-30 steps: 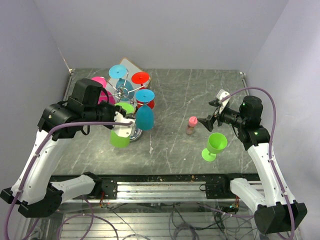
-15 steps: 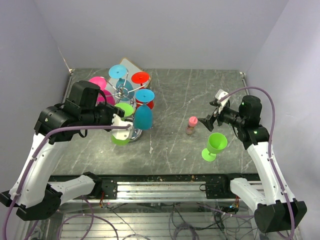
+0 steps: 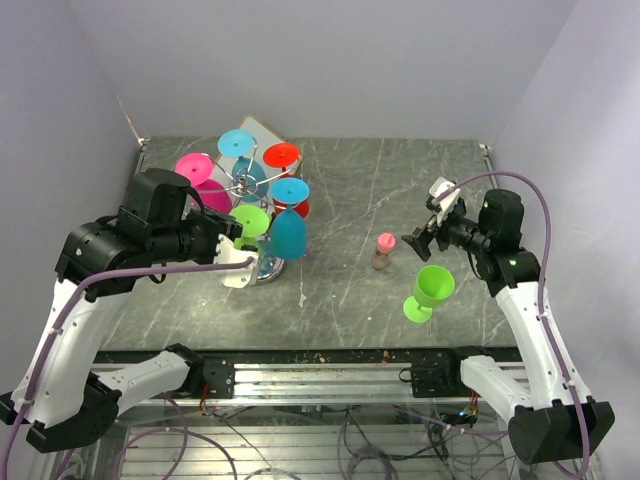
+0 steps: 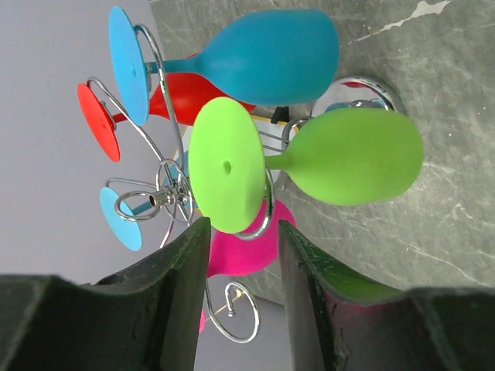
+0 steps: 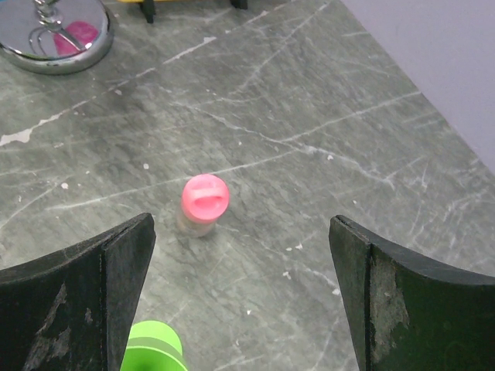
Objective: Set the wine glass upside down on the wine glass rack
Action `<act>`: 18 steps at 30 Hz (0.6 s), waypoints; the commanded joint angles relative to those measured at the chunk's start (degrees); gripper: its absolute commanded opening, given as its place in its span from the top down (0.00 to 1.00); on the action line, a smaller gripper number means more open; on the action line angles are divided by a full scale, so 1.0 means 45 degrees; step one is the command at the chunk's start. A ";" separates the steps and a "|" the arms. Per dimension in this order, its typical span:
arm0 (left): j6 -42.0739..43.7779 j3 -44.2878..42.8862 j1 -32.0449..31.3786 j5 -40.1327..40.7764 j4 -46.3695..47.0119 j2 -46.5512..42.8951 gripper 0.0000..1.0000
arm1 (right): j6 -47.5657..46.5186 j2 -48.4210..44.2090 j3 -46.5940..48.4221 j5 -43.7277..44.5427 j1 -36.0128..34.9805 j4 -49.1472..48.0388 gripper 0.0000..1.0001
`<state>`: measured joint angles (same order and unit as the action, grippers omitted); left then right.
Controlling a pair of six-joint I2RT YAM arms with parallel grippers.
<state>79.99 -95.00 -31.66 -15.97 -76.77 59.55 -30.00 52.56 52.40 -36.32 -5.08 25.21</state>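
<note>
The lime-green wine glass hangs upside down on the wine glass rack, just beyond the left end effector, whose jaws stand apart and empty. The right end effector is spread wide and also empty. There are two green glasses and one rack; the second green glass stands upright on the tabletop.

Small pink-capped bottle stands upright on the grey marbled table, right of centre, while a white-faced wooden-framed board sits far back left.
</note>
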 commanded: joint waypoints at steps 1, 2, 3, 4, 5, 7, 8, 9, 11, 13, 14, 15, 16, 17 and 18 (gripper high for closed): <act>-0.0001 -0.0411 -0.0049 0.0268 -0.0585 -0.0198 0.48 | -0.0580 -0.0202 0.0582 0.1046 0.0049 0.0780 0.06; -0.0001 -0.0429 -0.0054 0.0321 -0.0636 -0.0254 0.46 | -0.0712 -0.0208 0.0665 0.1306 0.0057 0.1047 0.06; 0.0026 -0.0446 -0.0054 0.0366 -0.0693 -0.0305 0.44 | -0.0818 -0.0203 0.0778 0.1626 0.0060 0.1308 0.06; 0.0032 -0.0450 -0.0057 0.0382 -0.0747 -0.0378 0.43 | -0.0881 -0.0233 0.0877 0.1977 0.0058 0.1582 0.06; -0.0046 -0.0429 -0.0045 0.0416 -0.0724 -0.0454 0.42 | -0.0932 -0.0287 0.0924 0.2404 0.0058 0.1838 0.06; -0.0382 -0.0414 -0.0053 0.0405 -0.0551 -0.0596 0.39 | -0.1011 -0.0428 0.1000 0.3439 0.0065 0.2484 0.06; -0.0581 -0.0412 -0.0054 0.0387 -0.0431 -0.0655 0.38 | -0.1054 -0.0478 0.1022 0.3861 0.0056 0.2769 0.06; -0.0767 -0.0422 -0.0049 0.0367 -0.0321 -0.0721 0.37 | -0.1039 -0.0535 0.1030 0.4233 0.0055 0.3117 0.06; -0.1251 -0.0449 -0.0054 0.0315 0.0039 -0.0834 0.34 | -0.0940 -0.0640 0.1016 0.4861 0.0053 0.3727 0.06; -0.1880 -0.0470 -0.0025 0.0302 0.0549 -0.0940 0.32 | -0.0744 -0.0781 0.1026 0.5360 0.0041 0.4286 0.06; -0.2189 -0.0456 -0.0007 0.0330 0.0790 -0.1009 0.30 | -0.0610 -0.0862 0.1017 0.5532 0.0047 0.4540 0.06; -0.2491 -0.0422 0.0027 0.0394 0.1042 -0.1046 0.28 | -0.0483 -0.0923 0.1012 0.5697 0.0054 0.4779 0.06; -0.2761 -0.0372 0.0063 0.0488 0.1289 -0.1102 0.22 | -0.0407 -0.1025 0.1016 0.5811 0.0052 0.4997 0.06; -0.3019 -0.0319 0.0073 0.0619 0.1515 -0.1164 0.07 | -0.0387 -0.1172 0.1014 0.5861 0.0052 0.5251 0.06; -0.3286 -0.0247 0.0098 0.0814 0.1773 -0.1222 0.00 | -0.0426 -0.1298 0.1024 0.5868 0.0067 0.5495 0.06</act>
<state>72.03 -95.31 -31.59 -14.44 -75.05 55.02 -32.99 49.06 55.55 -14.15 -5.04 43.44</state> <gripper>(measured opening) 0.866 0.943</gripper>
